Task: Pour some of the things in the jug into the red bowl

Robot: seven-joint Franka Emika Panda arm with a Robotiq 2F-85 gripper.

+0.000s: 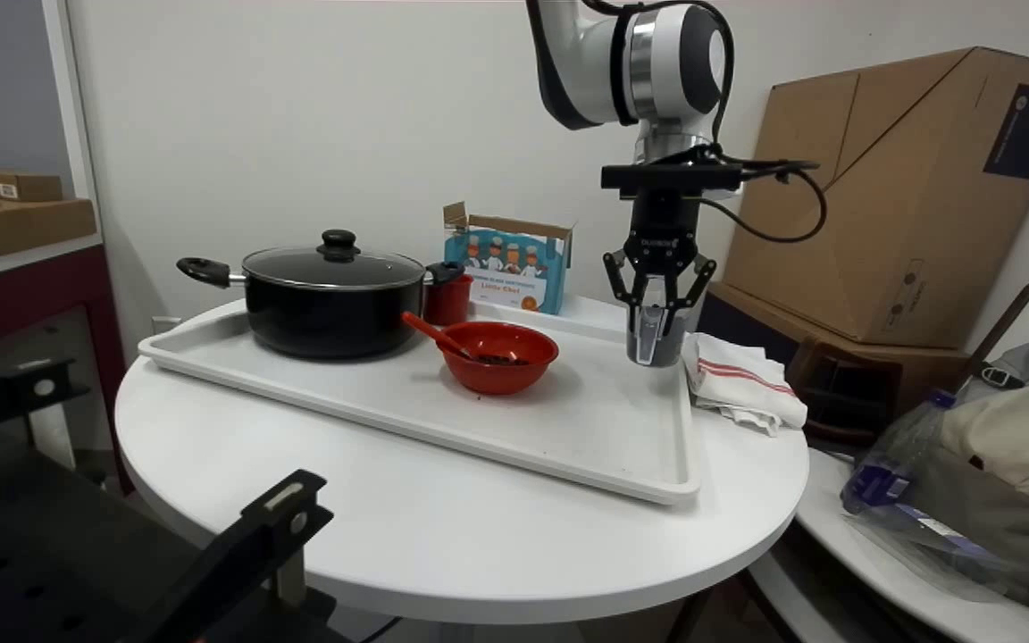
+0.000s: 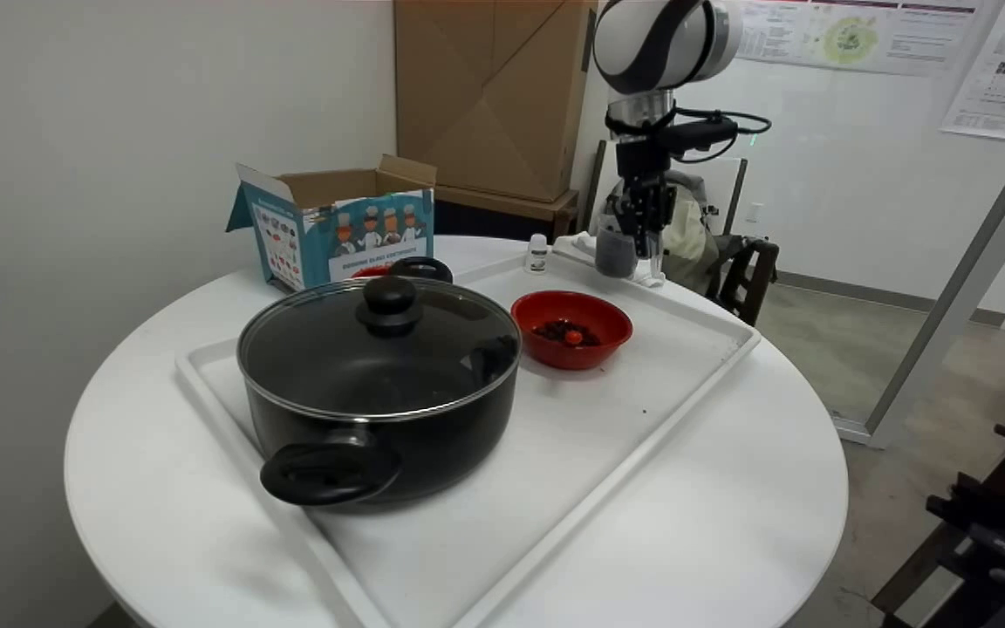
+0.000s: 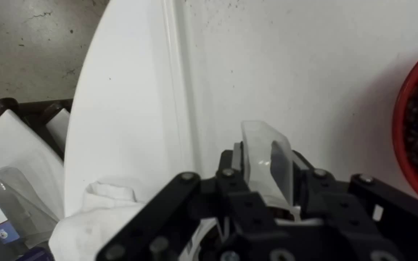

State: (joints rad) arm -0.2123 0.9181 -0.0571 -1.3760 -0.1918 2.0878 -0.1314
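Presumably for pouring, a black two-fingered gripper (image 1: pixel 654 321) clamps a grey cylindrical jug's (image 2: pixel 613 254) translucent handle (image 3: pixel 260 156); a round red bowl (image 1: pixel 489 379) sits mid-frame.

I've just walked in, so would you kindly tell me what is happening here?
A robot gripper is closed on the clear handle of the grey jug, holding it roughly upright near the white cloth at one end of the tray. The red bowl stands on that tray, away from the jug, with dark bean-like pieces and a red spoon in it. Nothing is being poured at this moment. The lidded black pot also stands on the tray.
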